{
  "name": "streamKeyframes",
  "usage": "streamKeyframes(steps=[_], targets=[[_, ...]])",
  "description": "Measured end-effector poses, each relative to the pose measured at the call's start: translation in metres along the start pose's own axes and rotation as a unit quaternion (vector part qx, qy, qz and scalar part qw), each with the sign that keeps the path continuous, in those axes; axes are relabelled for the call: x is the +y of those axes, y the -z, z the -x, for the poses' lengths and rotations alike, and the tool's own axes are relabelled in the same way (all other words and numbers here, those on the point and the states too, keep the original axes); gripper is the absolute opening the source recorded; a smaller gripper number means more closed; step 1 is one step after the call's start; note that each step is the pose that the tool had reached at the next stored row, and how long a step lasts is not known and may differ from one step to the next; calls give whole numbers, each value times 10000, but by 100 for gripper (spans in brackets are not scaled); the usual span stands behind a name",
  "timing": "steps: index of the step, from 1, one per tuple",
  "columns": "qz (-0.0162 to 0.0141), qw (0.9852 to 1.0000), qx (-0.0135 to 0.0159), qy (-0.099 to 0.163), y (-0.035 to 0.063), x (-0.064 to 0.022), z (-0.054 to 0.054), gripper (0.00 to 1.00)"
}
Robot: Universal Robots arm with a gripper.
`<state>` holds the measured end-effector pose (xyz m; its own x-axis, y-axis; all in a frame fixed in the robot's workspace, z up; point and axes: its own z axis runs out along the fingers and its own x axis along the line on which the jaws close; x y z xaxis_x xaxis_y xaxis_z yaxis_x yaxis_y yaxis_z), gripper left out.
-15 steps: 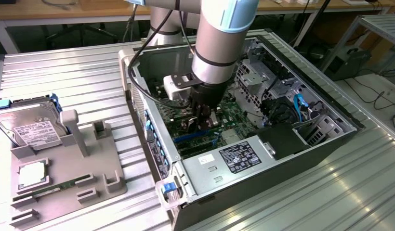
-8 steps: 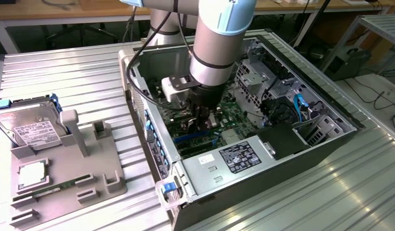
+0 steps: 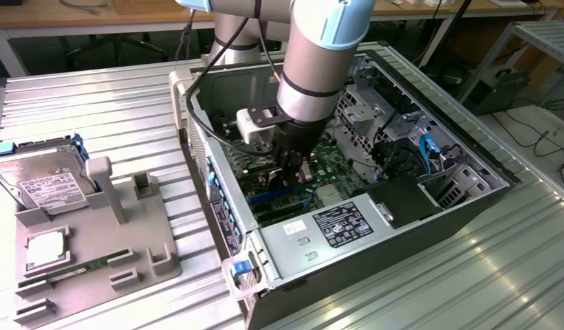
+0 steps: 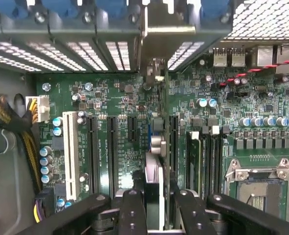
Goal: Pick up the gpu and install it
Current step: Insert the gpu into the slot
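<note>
On the exterior view's left, a grey fixture tray (image 3: 126,240) sits at the bench's (image 3: 108,117) left edge. A silver hard drive (image 3: 45,184) with a white label leans in its far corner, a square processor chip (image 3: 45,249) lies nearer the front, and a narrow green RAM stick (image 3: 84,267) rests in a slot beside it.

To the right of the tray, the open computer case (image 3: 355,227) lies on its side across the middle of the bench, its power supply (image 3: 333,230) at the near corner and blue cables (image 3: 429,155) toward the right wall.

The arm (image 3: 314,62) reaches down into the case, and the pincer (image 3: 287,175) is low over the motherboard (image 3: 333,168).

In the wrist view, the pincer (image 4: 154,208) is closed on the gpu (image 4: 155,161), which is seen edge-on between the black fingers (image 4: 129,210). The card stands upright over the motherboard (image 4: 120,122), in line with an expansion slot (image 4: 173,147) just beside the RAM sockets (image 4: 205,156). Its silver bracket (image 4: 156,44) reaches the rear slot openings of the case (image 4: 61,29). Whether the card is fully seated in the slot cannot be told. The empty processor socket (image 4: 259,181) lies further right.
</note>
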<state>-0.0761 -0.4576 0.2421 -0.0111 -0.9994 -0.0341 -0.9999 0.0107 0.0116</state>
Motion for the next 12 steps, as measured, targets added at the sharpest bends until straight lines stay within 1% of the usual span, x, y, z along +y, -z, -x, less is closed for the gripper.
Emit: streamKeyframes(steps=[2,3,7,12], targets=[[51,10000,1,-2,4,-18,1,27],[64,10000,1,-2,4,-24,0,27],[64,10000,2,-3,5,-24,1,27],[64,10000,1,-2,36,-24,2,27]])
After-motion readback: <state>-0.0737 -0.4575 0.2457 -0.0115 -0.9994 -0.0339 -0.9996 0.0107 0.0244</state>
